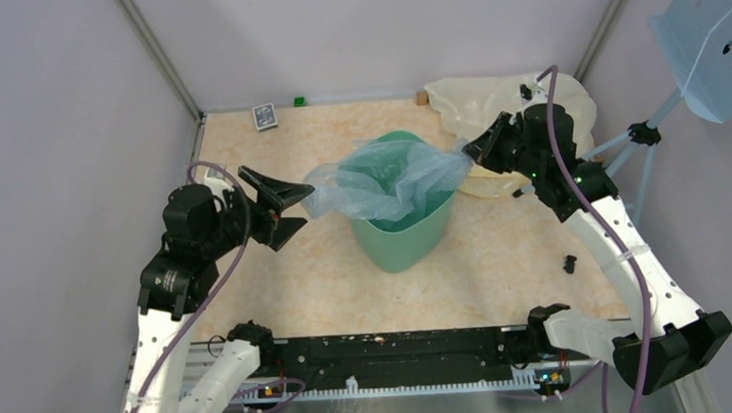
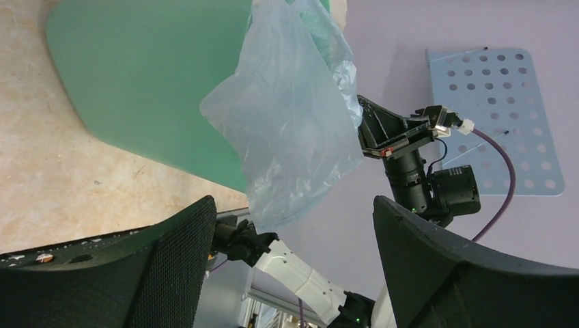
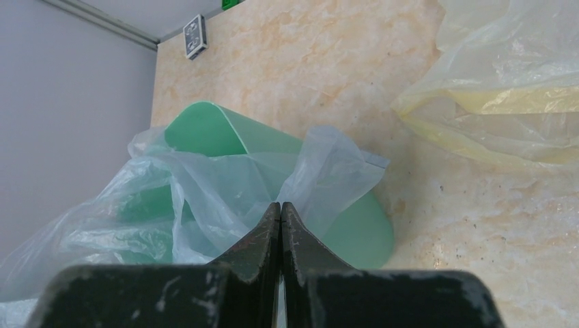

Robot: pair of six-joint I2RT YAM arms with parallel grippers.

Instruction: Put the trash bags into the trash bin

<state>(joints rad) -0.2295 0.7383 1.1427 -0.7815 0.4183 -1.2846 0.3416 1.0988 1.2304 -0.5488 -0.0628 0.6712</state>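
One bag (image 1: 389, 182) edge held by shut right pincer (image 1: 471, 151); left pincer (image 1: 305, 205) gapes empty.

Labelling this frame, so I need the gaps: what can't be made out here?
- Floor of the trash bin: top view, covered by the blue bag.
- Whether the shut right fingers pinch film: right wrist view, their own tips hide it.
- The card at the far wall: top view, too small to read.
- The left fingers: left wrist view, cut off by the bottom edge.
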